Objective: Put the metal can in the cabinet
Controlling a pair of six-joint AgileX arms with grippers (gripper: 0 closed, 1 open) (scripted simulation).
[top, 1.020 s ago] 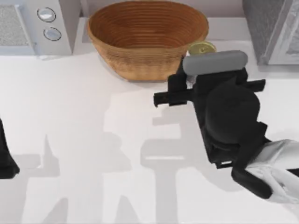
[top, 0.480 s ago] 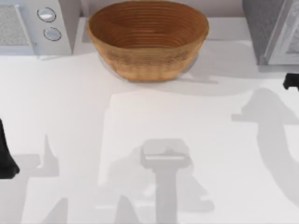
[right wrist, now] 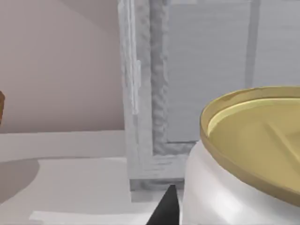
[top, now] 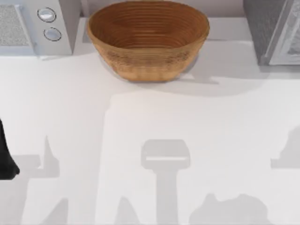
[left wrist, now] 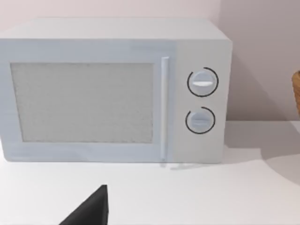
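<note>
While I look down from the top view, the white table (top: 140, 122) lies bare across its middle, crossed by grey shadows. A woven basket (top: 148, 37) sits at the far edge, a microwave (top: 35, 26) in the far left corner, and the grey cabinet (top: 274, 30) in the far right corner. My left arm (top: 5, 157) shows as a dark shape at the left edge, parked.

From the left wrist view I get the microwave (left wrist: 115, 89) face-on, with its two dials, its door handle and a pale pinkish wall behind it. A black fingertip (left wrist: 89, 211) pokes into that picture low down, and I cannot tell whether the left fingers are spread or pressed together.

From the right wrist view I see the can (right wrist: 248, 159) very close to the camera, its dull gold top rimmed and its white side below, with the cabinet (right wrist: 187, 84) frame and pale panel just behind it. A black fingertip (right wrist: 166, 208) shows beside the can's white side; I cannot tell whether the right fingers are pinching it.
</note>
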